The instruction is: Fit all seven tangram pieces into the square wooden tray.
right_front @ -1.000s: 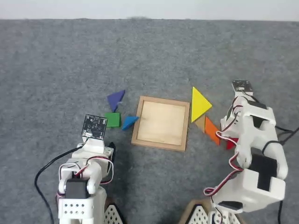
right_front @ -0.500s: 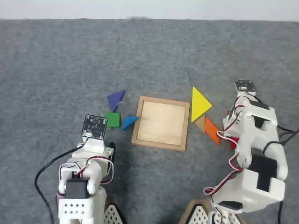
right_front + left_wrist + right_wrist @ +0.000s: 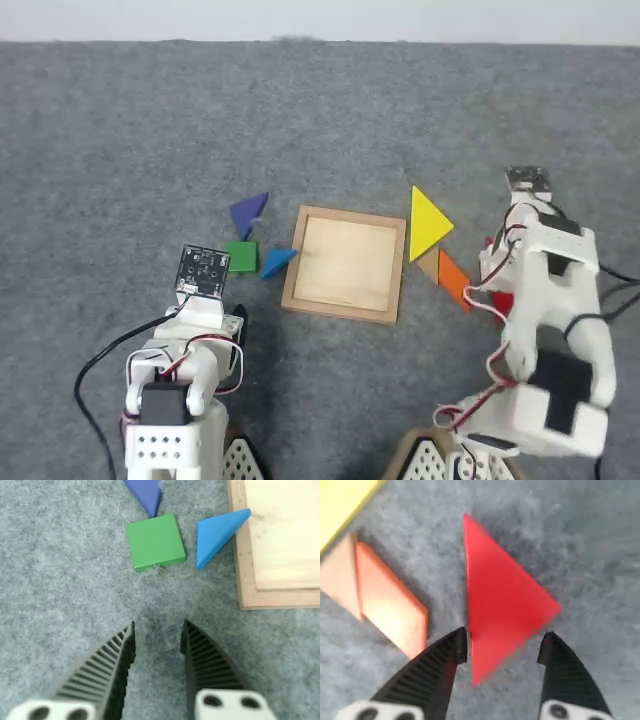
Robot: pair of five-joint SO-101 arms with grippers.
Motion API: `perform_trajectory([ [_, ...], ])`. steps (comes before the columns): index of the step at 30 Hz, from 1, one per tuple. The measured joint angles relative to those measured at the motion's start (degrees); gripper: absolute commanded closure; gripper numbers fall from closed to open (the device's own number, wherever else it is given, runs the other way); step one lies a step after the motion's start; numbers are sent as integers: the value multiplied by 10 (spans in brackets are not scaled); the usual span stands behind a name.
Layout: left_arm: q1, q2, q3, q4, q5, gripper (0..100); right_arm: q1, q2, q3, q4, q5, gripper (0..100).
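Note:
The square wooden tray (image 3: 344,313) lies empty mid-table. To its left are a dark blue triangle (image 3: 248,212), a green square (image 3: 240,257) and a light blue triangle (image 3: 277,261) touching the rim. To its right are a yellow triangle (image 3: 428,225), a tan piece (image 3: 428,262), an orange parallelogram (image 3: 453,278) and a red triangle (image 3: 502,303) partly under the right arm. My left gripper (image 3: 157,635) is open over bare carpet, short of the green square (image 3: 156,542). My right gripper (image 3: 504,640) is open, its fingers on either side of the red triangle (image 3: 502,595).
Grey carpet covers the whole table, with wide free room behind the pieces. The orange parallelogram (image 3: 390,610) lies close beside the red triangle. The tray's rim (image 3: 248,587) is off to the side of my left gripper.
The right arm has shifted slightly to the right and away from the tray, baring more of the red triangle. The left arm and all pieces stay put.

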Motion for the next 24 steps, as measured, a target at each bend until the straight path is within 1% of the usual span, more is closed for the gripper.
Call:
perform_trajectory([
  [7, 0, 0, 0, 0, 0, 852, 0, -67, 0, 34, 12, 768],
  [9, 0, 0, 0, 0, 0, 852, 0, -67, 0, 31, 12, 732],
  [12, 0, 0, 0, 0, 0, 852, 0, -62, 0, 11, 12, 649],
  [14, 0, 0, 0, 0, 0, 852, -6, -40, 0, 5, 13, 617],
  [19, 0, 0, 0, 0, 0, 852, -33, 40, 0, -1, 32, 647],
  [24, 0, 0, 0, 0, 0, 852, -32, 105, -24, -25, 34, 646],
])
